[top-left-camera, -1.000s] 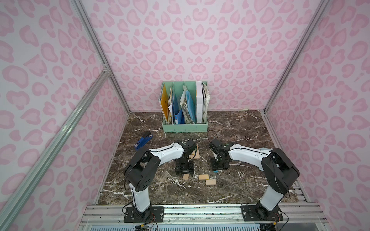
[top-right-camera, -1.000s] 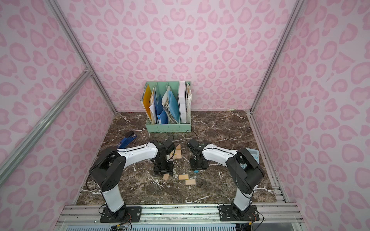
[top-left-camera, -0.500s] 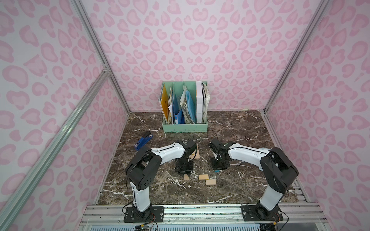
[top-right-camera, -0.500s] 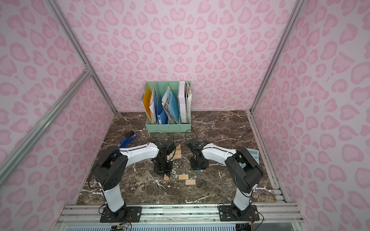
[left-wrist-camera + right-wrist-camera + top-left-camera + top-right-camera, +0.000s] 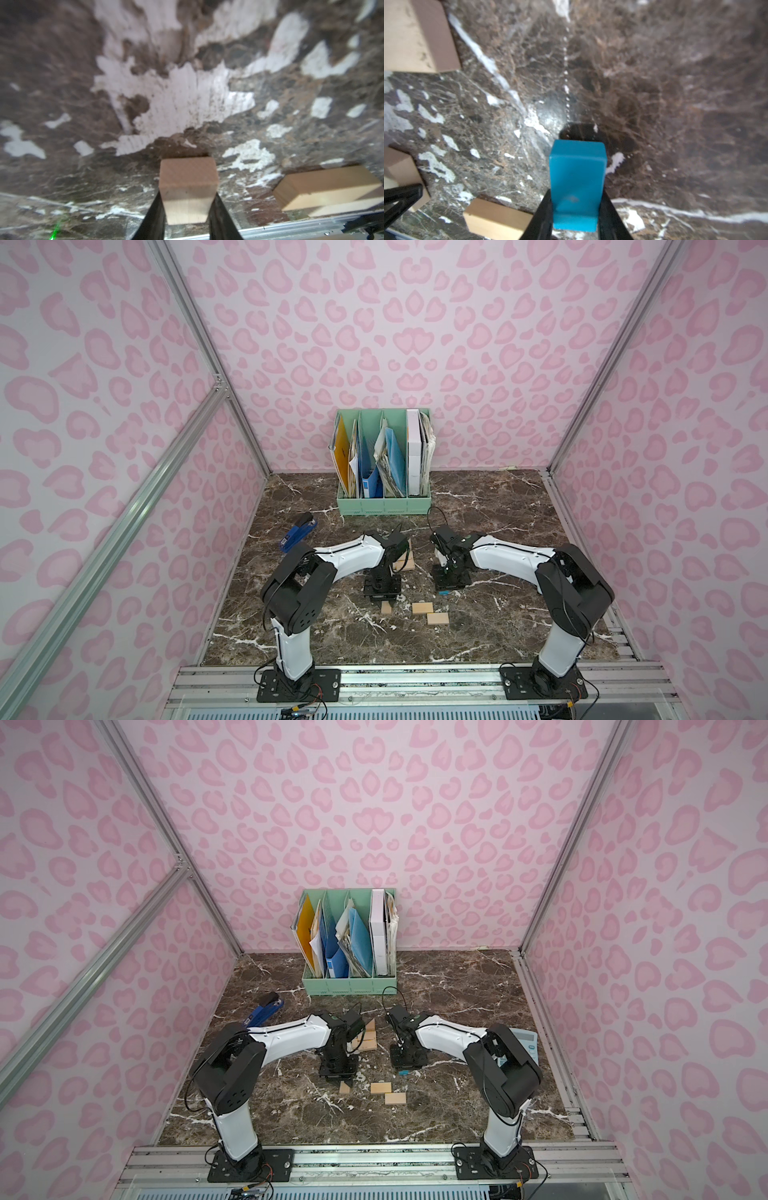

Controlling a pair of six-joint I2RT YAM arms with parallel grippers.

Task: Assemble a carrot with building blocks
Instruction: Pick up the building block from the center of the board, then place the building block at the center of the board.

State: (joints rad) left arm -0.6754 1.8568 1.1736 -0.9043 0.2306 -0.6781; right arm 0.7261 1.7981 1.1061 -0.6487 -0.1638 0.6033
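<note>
Left hand (image 5: 187, 205): both fingers pinch a tan block (image 5: 188, 180) by its sides, seen in the wrist view. The view is soft. Cannot tell whether the block sits on the marbled surface (image 5: 83, 176) or is just clear of it. In both top views the hand's body covers the grip. Only the near end of the tan block (image 5: 387, 607) shows beneath it, lower centre of frame.

Right hand (image 5: 576, 207): fingers clamped on a teal block (image 5: 577, 166), clear in the wrist view. From above, only a sliver of the teal block (image 5: 444, 593) shows at the hand's lower edge, just right of centre.

One loose tan block (image 5: 422, 608) lies flat between the two hands and slightly lower in frame. A second loose block (image 5: 438, 618) sits at its lower-right corner. Touching or just apart: not readable.

A cluster of tan blocks (image 5: 365, 1040) lies at frame centre, behind the left wrist. The arm hides its left part, so the count and outline are not readable.

A calculator (image 5: 525, 1044) at right of centre shows in a top view, mostly hidden behind the right arm's elbow. The blue stapler (image 5: 297, 531) at left of centre and the green file rack (image 5: 384, 506) at upper centre are both unobstructed.
</note>
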